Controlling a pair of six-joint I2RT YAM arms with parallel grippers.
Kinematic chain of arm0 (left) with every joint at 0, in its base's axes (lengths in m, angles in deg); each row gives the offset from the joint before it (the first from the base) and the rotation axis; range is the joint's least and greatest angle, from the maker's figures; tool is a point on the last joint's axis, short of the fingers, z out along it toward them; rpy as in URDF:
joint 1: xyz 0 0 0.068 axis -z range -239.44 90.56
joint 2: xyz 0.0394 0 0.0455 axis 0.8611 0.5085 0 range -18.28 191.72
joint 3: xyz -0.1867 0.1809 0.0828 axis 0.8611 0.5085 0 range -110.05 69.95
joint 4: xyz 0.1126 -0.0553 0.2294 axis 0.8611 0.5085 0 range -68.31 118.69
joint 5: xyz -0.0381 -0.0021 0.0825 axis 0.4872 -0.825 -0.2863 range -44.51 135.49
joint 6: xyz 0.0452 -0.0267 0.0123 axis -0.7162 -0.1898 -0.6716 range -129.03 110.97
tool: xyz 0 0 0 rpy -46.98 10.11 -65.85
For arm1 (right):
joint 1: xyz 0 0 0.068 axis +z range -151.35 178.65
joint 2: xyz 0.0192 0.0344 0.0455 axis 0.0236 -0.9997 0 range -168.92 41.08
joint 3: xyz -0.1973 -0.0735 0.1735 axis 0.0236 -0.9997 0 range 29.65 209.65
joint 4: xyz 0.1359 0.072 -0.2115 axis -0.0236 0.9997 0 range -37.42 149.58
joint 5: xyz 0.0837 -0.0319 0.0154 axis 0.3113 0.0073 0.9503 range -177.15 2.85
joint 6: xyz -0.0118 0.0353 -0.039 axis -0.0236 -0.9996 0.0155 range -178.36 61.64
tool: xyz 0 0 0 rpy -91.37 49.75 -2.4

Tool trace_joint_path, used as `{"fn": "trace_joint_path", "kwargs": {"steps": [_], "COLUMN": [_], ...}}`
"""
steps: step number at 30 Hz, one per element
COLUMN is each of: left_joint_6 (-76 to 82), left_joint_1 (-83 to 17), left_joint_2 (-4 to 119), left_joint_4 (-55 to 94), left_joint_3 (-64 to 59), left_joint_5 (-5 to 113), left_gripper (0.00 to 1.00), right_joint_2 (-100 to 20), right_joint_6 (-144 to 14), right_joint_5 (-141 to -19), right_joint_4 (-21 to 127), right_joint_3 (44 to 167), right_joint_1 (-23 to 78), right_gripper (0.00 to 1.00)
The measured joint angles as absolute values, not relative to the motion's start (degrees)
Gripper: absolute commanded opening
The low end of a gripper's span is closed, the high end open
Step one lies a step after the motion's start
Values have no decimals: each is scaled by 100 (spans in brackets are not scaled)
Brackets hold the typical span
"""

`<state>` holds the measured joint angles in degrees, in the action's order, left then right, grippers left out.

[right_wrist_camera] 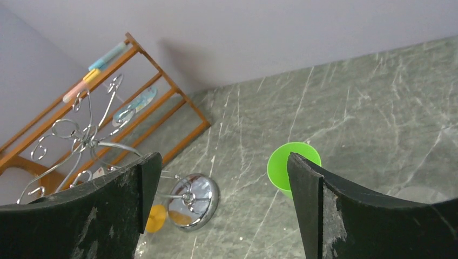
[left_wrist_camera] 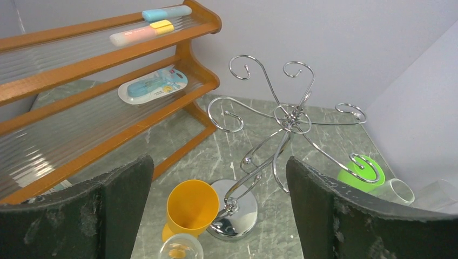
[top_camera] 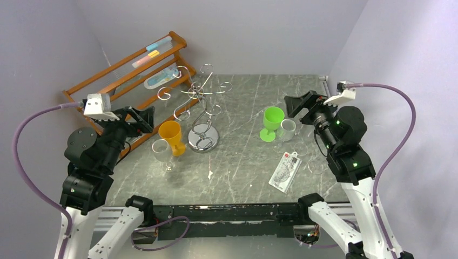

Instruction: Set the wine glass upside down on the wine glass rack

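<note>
**Both grippers spread wide, glasses upright on the table**

Only the top view shows the full layout. The wooden shelf [top_camera: 129, 70] fills the far-left corner, and the wine glass rack [top_camera: 208, 141] stands just beside it. The orange goblet [top_camera: 170, 135] and the clear wine glass [top_camera: 162, 150] stand near the rack base, toward the left edge. The green goblet [top_camera: 273, 120], second clear glass [top_camera: 287, 128] and packet [top_camera: 284, 171] sit on the right side.

The left gripper [top_camera: 141, 120] and right gripper [top_camera: 294, 105] both have their jaws apart and grip nothing.

In the left wrist view the wine glass is cut off to its rim. In the right wrist view the second glass is only a faint blur.

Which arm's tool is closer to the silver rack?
Left. The left tool is just left of the silver rack; the right tool is far to its right, near the green cup.
</note>
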<state>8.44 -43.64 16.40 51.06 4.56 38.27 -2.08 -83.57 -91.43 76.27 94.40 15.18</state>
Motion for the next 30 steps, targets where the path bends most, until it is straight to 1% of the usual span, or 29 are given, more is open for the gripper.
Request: {"fn": "trace_joint_path", "kwargs": {"steps": [10, 13, 15, 20, 24, 26, 28, 30], "left_joint_6": [857, 866, 918, 1292, 1471, 1502, 1469, 1377], "left_joint_1": [-4364, -4364, -4364, -4367, -4367, -4367, -4367, -4367], "left_joint_2": [1742, 1764, 1764, 1703, 1616, 1613, 1640, 1701], "left_joint_4": [5101, 5012, 4918, 4627, 4378, 4264, 4135, 4026], "left_joint_3": [767, 1009, 1188, 1630, 1875, 1914, 1918, 1916], "left_joint_5": [3982, 4085, 4089, 3637, 3351, 3298, 3316, 3388], "left_gripper": [96, 96, 97, 97, 97, 96, 94, 92], "right_joint_2": [-486, -746, -1056, -2173, -2855, -3152, -3454, -3751], "right_joint_6": [-8534, -8537, -8497, -8290, -8159, -8132, -8130, -8165], "right_joint_5": [-8981, -8946, -8913, -8786, -9119, -9366, -9637, -9925], "right_joint_4": [7692, 7740, 7845, 8173, 8597, 8719, 8768, 8798], "right_joint_3": [9320, 9335, 9411, 9687, 9969, 10137, 10266, 10369], "right_joint_1": [1518, 1518, 1518, 1577, 1949, 2211, 2436, 2522], "right_gripper": [90, 80, 76, 73, 73, 69, 61, 57]}}
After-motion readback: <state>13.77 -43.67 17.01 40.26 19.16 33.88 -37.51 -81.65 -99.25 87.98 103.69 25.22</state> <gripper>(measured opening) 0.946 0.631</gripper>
